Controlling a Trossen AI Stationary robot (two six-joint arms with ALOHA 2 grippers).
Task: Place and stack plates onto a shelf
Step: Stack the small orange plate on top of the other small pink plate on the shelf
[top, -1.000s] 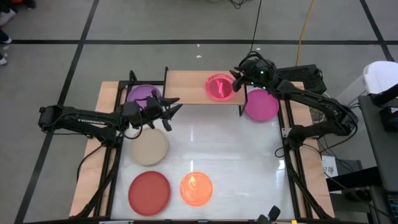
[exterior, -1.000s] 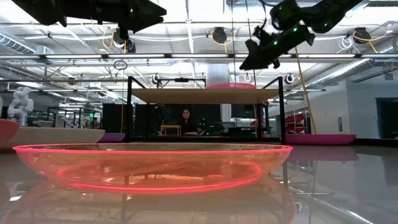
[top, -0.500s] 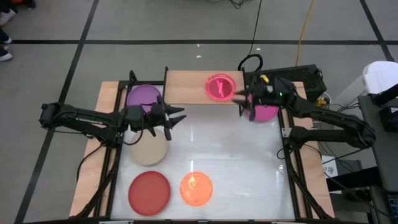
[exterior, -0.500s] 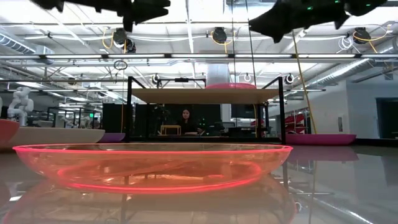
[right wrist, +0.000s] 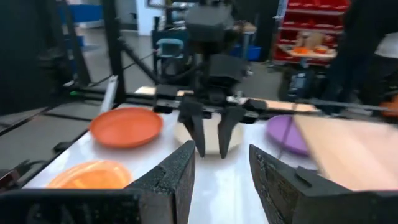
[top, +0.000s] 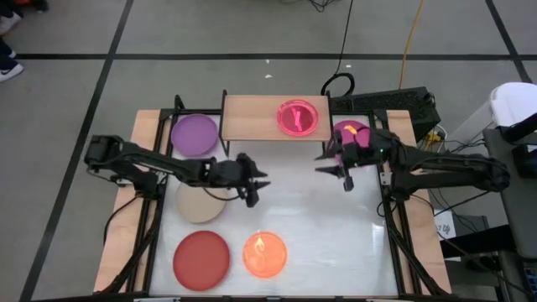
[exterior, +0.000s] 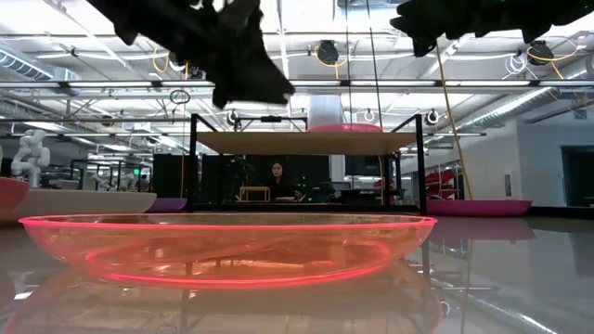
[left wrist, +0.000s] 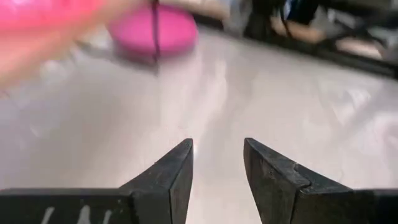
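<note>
My left gripper (top: 260, 190) hangs open over the white tabletop's middle, just right of the beige plate (top: 200, 201), touching nothing; its fingers (left wrist: 217, 163) frame bare table. My right gripper (top: 332, 173) is open too, in the air near the shelf's right legs, in front of the magenta plate (top: 352, 132), and faces the left gripper (right wrist: 211, 152). The light-wood shelf (top: 252, 117) carries a translucent pink plate (top: 298, 117) flat on its right half. The purple (top: 195, 134), beige, red (top: 201, 258) and translucent orange (top: 265, 254) plates lie flat on the table.
The shelf's left half (top: 247, 119) is bare wood. Bare tabletop (top: 319, 235) lies between the two grippers and toward the near right corner. In the low view the orange plate (exterior: 227, 246) fills the foreground; a person sits far behind the shelf (exterior: 278, 176).
My right gripper has drawn back from the pink plate on the shelf toward the near edge and turned to face the table's left. My left gripper has swung from beside the purple plate toward the table's middle and lower. The pink plate stays on the shelf.
</note>
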